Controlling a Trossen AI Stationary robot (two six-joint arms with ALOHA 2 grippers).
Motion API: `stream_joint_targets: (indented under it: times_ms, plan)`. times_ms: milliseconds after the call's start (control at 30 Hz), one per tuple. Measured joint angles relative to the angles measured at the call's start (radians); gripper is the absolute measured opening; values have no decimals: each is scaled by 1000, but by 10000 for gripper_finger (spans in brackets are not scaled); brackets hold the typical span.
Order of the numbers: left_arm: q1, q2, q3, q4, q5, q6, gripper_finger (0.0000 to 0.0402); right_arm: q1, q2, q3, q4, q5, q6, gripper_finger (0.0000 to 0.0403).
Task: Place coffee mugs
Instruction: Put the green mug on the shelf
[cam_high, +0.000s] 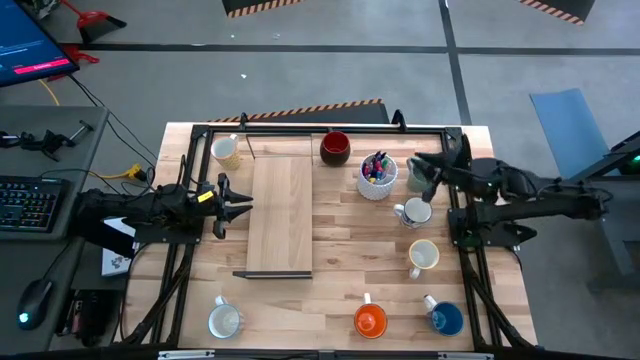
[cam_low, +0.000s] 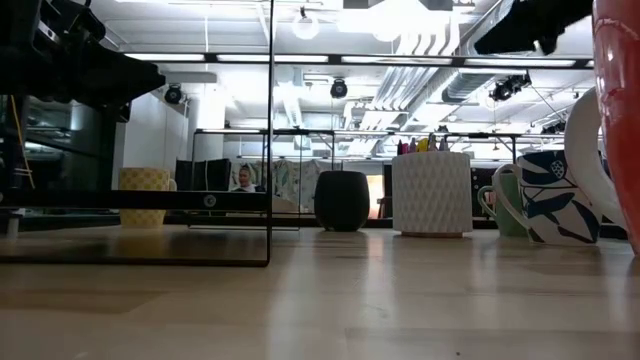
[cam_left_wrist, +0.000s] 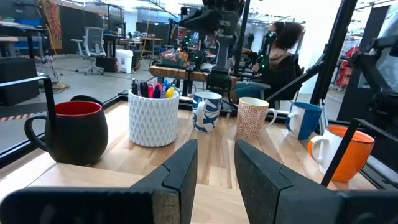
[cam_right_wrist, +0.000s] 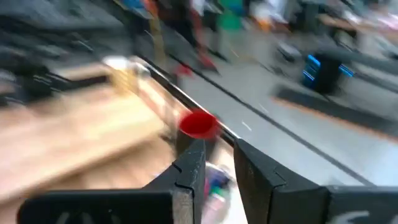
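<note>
Several mugs stand upright on the wooden table. A cream one and a dark red one are at the far edge. A teal green one, a leaf-patterned white one and a cream one are on the right. White, orange and blue mugs line the near edge. My left gripper hovers at the left, slightly open, and touches nothing. My right gripper is raised above the teal mug, slightly open and empty; past its fingers the right wrist view shows the red mug.
A large white cup of coloured pens stands between the red and teal mugs. A long wooden board lies left of centre, beside my left gripper. A black metal frame runs around the table's edges. A person sits in the room beyond the table.
</note>
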Motion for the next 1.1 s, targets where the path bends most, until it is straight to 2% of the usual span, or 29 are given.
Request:
stream_joint_targets:
  times_ms: [67,133,233,333,600,800,933,1100]
  plan:
    - [0,0,0,0,0,0,97,-23,65,90,-185,54,110,67]
    - [0,0,0,0,0,0,97,-62,122,163,-362,46,243,67]
    - [0,0,0,0,0,0,97,-133,198,230,-583,-48,411,67]
    - [0,0,0,0,0,8,97,-212,255,250,-698,-131,470,67]
    - [0,0,0,-3,0,8,97,-474,353,250,-691,-285,272,67]
    - [0,0,0,-8,0,8,97,-644,422,250,-564,-406,49,74]
    - [0,0,0,-10,0,8,97,-732,493,250,-550,-456,-25,103]
    - [0,0,0,-24,0,8,97,-795,605,250,-574,-458,-37,151]
